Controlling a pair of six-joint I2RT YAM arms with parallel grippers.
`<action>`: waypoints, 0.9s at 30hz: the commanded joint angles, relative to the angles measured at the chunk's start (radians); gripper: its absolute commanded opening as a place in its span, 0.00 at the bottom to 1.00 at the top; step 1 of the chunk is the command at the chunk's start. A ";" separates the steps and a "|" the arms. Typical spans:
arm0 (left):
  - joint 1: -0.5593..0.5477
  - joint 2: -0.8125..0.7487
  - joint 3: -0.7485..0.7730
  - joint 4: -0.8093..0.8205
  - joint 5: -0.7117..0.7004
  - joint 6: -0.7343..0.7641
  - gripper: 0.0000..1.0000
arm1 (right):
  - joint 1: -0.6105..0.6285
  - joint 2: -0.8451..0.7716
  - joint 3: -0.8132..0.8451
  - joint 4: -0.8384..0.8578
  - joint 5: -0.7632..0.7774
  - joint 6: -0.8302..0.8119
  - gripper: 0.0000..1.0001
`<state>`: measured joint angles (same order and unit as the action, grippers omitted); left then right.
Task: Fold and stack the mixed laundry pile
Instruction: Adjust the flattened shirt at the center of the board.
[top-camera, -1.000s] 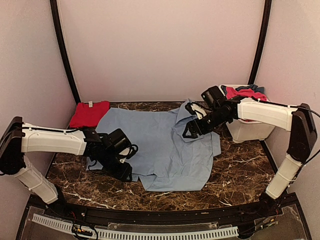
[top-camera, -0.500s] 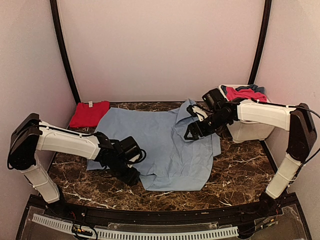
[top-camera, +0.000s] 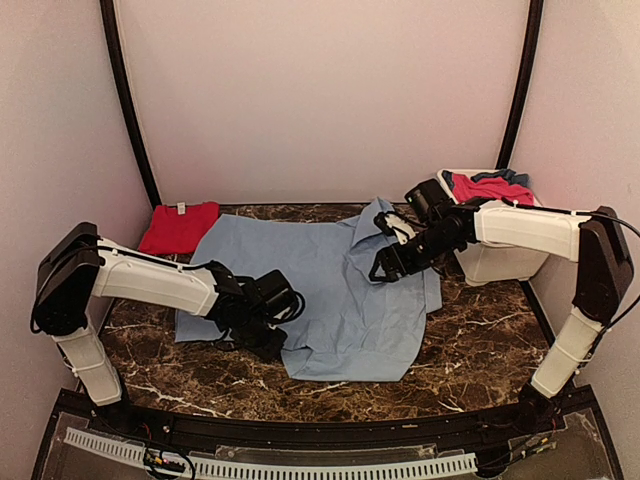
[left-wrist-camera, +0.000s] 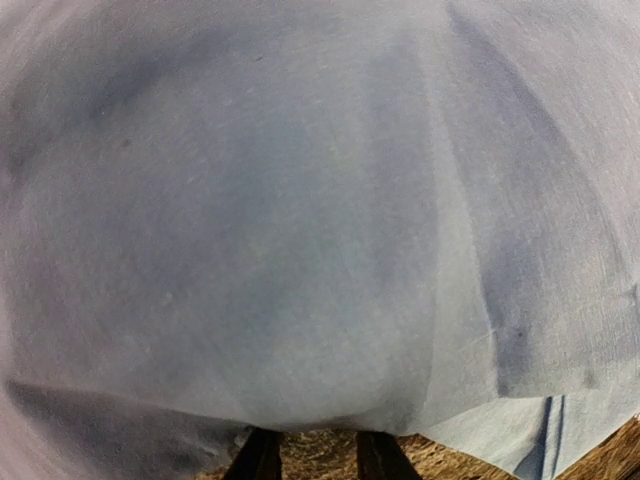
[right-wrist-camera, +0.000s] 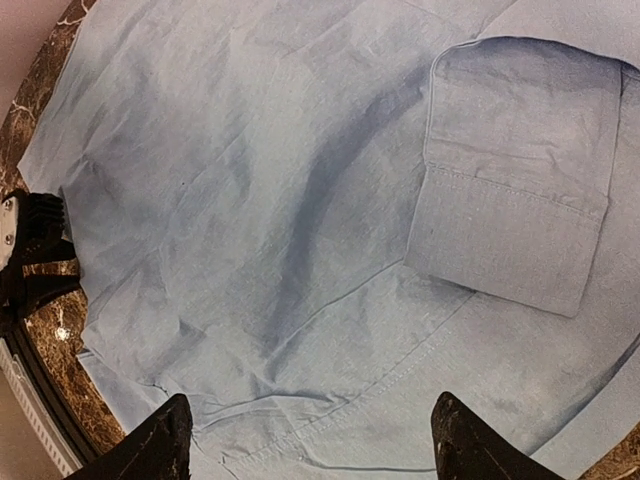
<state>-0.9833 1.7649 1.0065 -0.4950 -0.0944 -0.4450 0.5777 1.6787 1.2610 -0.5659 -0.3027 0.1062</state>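
Note:
The light-blue shirt (top-camera: 325, 285) lies spread on the marble table, its collar raised at the back right. My left gripper (top-camera: 265, 338) is at the shirt's front-left hem. In the left wrist view its fingers (left-wrist-camera: 258, 458) stand close together, with their tips buried in the shirt (left-wrist-camera: 300, 200), which rides up over them. My right gripper (top-camera: 384, 266) hovers open and empty over the shirt's right side, above a folded sleeve cuff (right-wrist-camera: 510, 200). A folded red piece (top-camera: 178, 228) lies at the back left. Red (top-camera: 488, 186) and darker blue (top-camera: 516, 176) pieces sit in the tub.
The white tub (top-camera: 492, 262) stands at the right edge, just beyond my right arm. Bare marble table (top-camera: 480, 340) shows in front of and to the right of the shirt. My left gripper shows at the left edge of the right wrist view (right-wrist-camera: 30, 250).
My left gripper has moved rightward along the shirt's front-left hem. My right gripper has shifted slightly and stays open above the shirt. The shirt's outline has hardly changed.

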 joint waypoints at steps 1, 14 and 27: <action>-0.008 0.109 -0.075 -0.045 0.091 0.004 0.20 | -0.007 0.001 -0.017 0.024 -0.006 -0.007 0.79; -0.225 -0.145 -0.138 -0.221 0.304 -0.081 0.00 | -0.015 -0.006 -0.020 0.022 -0.005 -0.013 0.79; -0.005 -0.244 -0.091 -0.184 0.066 -0.180 0.26 | -0.015 0.022 -0.014 0.050 -0.028 0.000 0.79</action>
<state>-1.0046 1.4929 0.8944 -0.6834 0.0463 -0.6147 0.5674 1.6897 1.2453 -0.5442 -0.3195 0.1078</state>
